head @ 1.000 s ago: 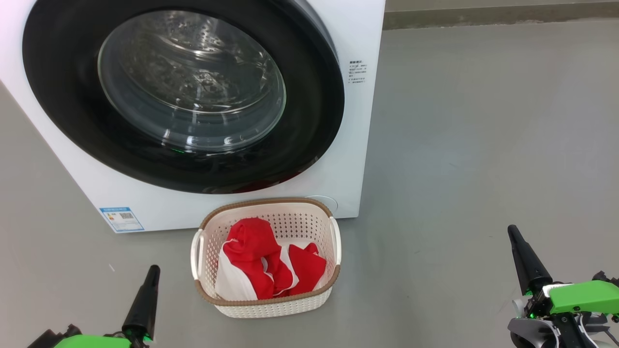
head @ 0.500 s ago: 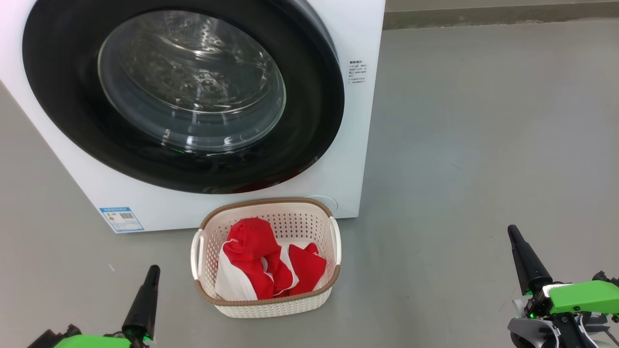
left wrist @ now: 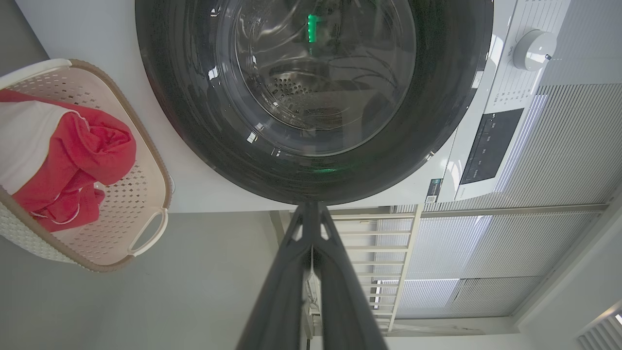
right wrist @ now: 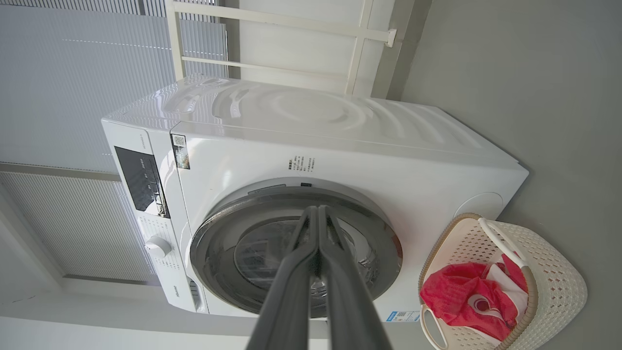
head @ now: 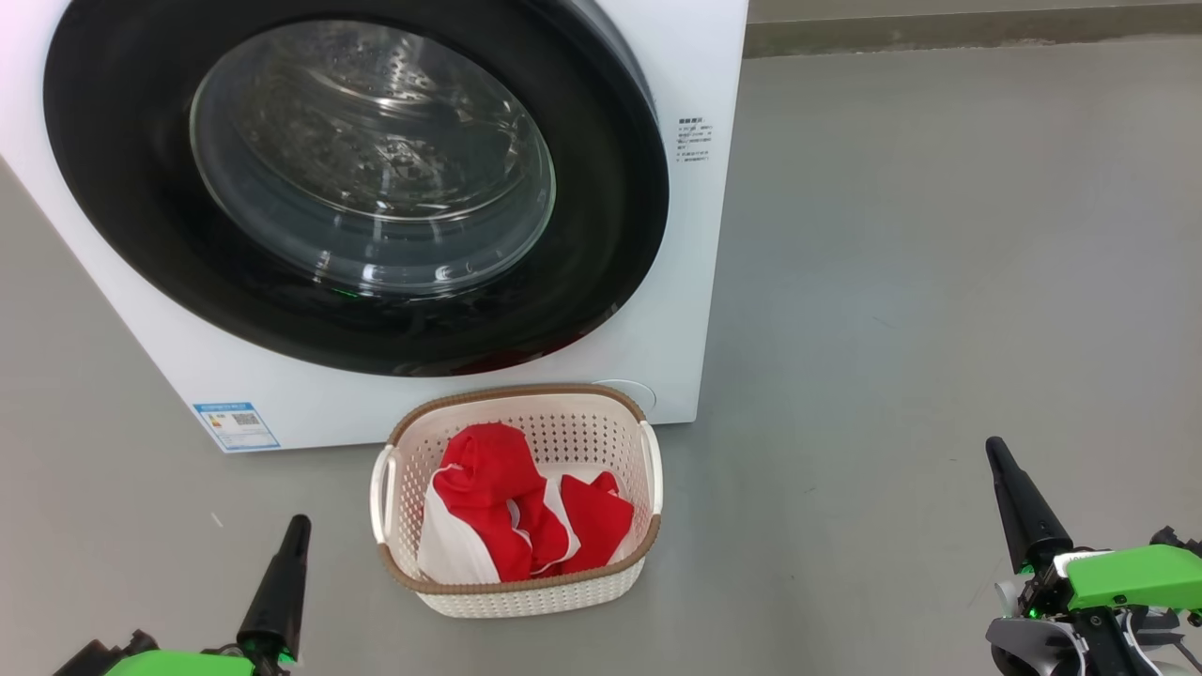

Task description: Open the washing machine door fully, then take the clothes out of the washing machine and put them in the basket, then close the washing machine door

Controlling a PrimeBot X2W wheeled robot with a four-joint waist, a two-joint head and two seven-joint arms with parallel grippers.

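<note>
1. Nothing has moved since the earlier frames: the door (head: 582,188), the basket (head: 526,601) and both sets of jaws sit exactly as before.
2. Red and white clothes (head: 498,526) lie heaped in the basket, below its brown rim.
3. That basket stands on the grey floor (head: 939,282) just in front of the washing machine (head: 690,310), at 5 o'clock of the door.
4. The round, black-framed door lies shut flat against the white front; the steel drum (head: 310,103) shows through its glass.
5. A small blue label (head: 237,424) sits on the machine's front, at 10 o'clock of the basket.
6. Left jaws are pressed together and hold nothing; their dark fingers (head: 277,587) point up at 8 o'clock of the basket, near it.
7. Right jaws are likewise closed tip to tip and empty; their fingers (head: 1024,512) stand at 3 o'clock of the basket, well apart from it.
</note>
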